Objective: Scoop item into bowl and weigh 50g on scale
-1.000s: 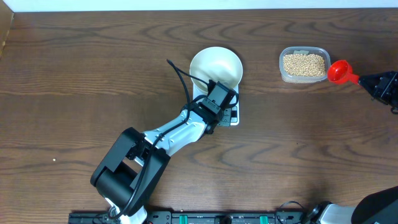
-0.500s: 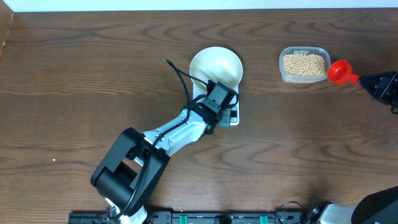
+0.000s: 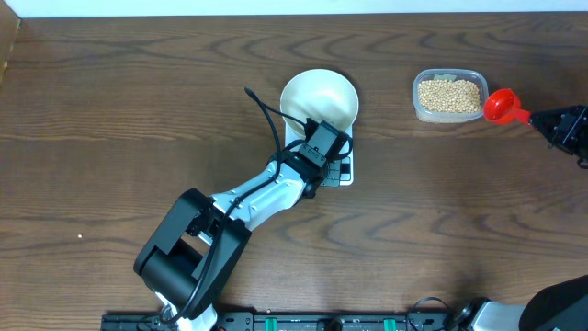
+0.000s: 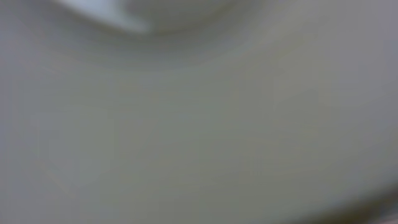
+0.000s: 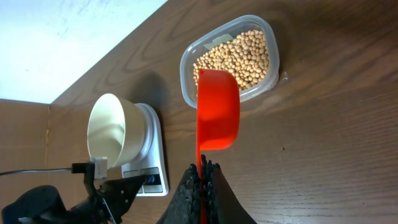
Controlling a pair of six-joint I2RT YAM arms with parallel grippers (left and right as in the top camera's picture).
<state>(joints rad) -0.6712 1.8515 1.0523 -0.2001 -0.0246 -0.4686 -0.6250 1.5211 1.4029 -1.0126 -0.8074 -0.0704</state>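
Observation:
The white bowl (image 3: 319, 97) stands on the white scale (image 3: 345, 173); both also show in the right wrist view, bowl (image 5: 109, 134) and scale (image 5: 149, 163). The tan beans (image 3: 449, 95) lie in a clear tub (image 5: 186, 65). My right gripper (image 3: 540, 118) is shut on the handle of a red scoop (image 3: 499, 106), which looks empty and hangs at the tub's right rim (image 5: 217, 109). My left gripper (image 3: 329, 156) lies over the scale's front, its pointed tips (image 5: 140, 182) together at a button. The left wrist view is only a pale blur.
The left arm (image 3: 248, 198) stretches from the front base to the scale, with a black cable looping beside the bowl. The table's far edge meets a white wall just beyond the bowl and tub. A cardboard edge (image 3: 7, 46) is at the far left.

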